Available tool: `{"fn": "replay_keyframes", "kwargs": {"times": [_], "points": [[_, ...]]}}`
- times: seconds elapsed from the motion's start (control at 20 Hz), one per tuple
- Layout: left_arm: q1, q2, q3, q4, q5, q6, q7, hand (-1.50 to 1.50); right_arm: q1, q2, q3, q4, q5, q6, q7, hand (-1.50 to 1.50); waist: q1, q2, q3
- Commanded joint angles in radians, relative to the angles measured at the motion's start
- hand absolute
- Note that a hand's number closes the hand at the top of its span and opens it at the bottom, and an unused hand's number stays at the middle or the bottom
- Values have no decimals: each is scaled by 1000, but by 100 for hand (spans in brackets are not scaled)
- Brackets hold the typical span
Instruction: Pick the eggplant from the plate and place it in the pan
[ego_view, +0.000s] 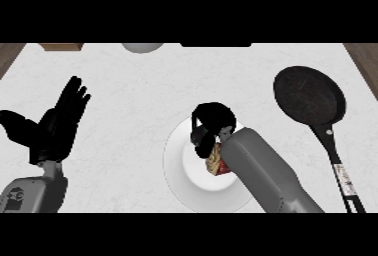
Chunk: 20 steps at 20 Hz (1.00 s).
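Observation:
A white plate (192, 182) lies at the centre front of the counter. My right hand (212, 124) is over the plate's far half, fingers curled downward. Below its palm a small brown, red and yellow piece shows, which I take for the eggplant (215, 164); the hand and wrist hide most of it. The curled fingers close on its upper end. A black pan (308, 95) lies to the right of the plate, its long handle (341, 172) pointing toward the front edge. My left hand (55, 127) rests open at the left, fingers up, holding nothing.
A white round object (142, 47) and a brown block (60, 47) sit at the counter's far edge, with a dark item (215, 45) beside them. Wooden strips border the counter at both far corners.

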Motion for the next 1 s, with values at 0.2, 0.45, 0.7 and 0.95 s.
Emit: {"fn": "replay_keyframes", "kwargs": {"times": [0.2,0.45,0.7,0.95], "points": [[47,19,29,-15,11,-15,-3,0,120,-35,76,-292,207,-215,258,150,-27,-2,1],[44,9,16,-30,-2,-5,7,0,23,-116,104,-477,353,-200,364,150,-27,-2,1],[10,-3,17,16,-10,-4,-6,0,-25,-121,90,-736,402,-48,489,150,-20,4,1],[58,21,27,-63,17,-54,20,0,7,-171,-39,-891,373,64,497,150,-4,8,1]]}}
